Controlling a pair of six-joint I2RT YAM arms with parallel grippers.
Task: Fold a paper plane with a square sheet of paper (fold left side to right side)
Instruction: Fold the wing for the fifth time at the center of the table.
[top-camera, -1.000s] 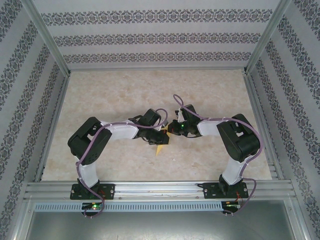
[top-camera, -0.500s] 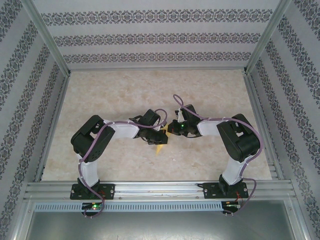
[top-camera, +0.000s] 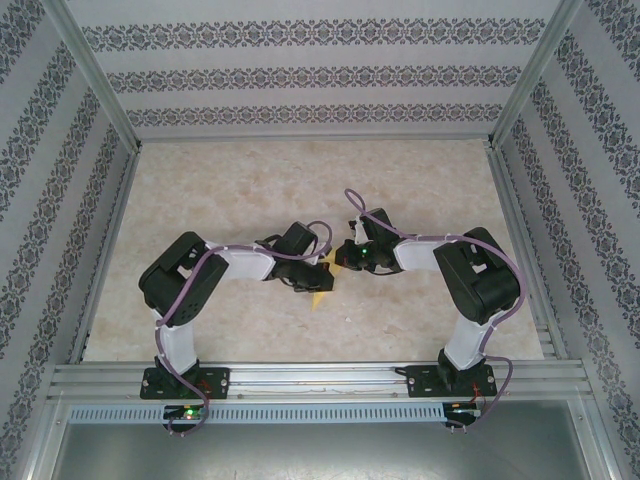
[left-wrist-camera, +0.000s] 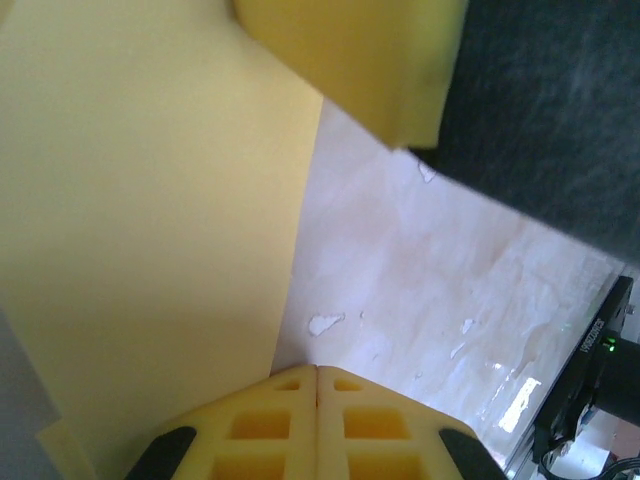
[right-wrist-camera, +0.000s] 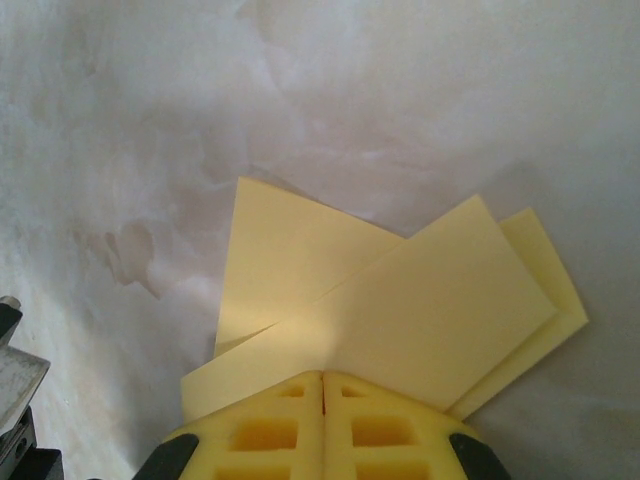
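On table (top-camera: 250, 190), left gripper (left-wrist-camera: 317, 372), right gripper (right-wrist-camera: 323, 378), both closed, tips at folded yellow paper (right-wrist-camera: 400, 290)

Marble-look table (top-camera: 250, 180) w/ small white flecks (left-wrist-camera: 325, 323). Patterned wallpaper walls (top-camera: 320, 75) left, right & far. Alu rail (top-camera: 320, 378) along near edge, slotted strip (top-camera: 330, 412) just nearer. Slanted alu posts (top-camera: 92, 75) at far corners.

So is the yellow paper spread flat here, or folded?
Folded. The right wrist view shows the square sheet of paper in overlapping layers, with flaps fanned at different angles rather than one flat square.
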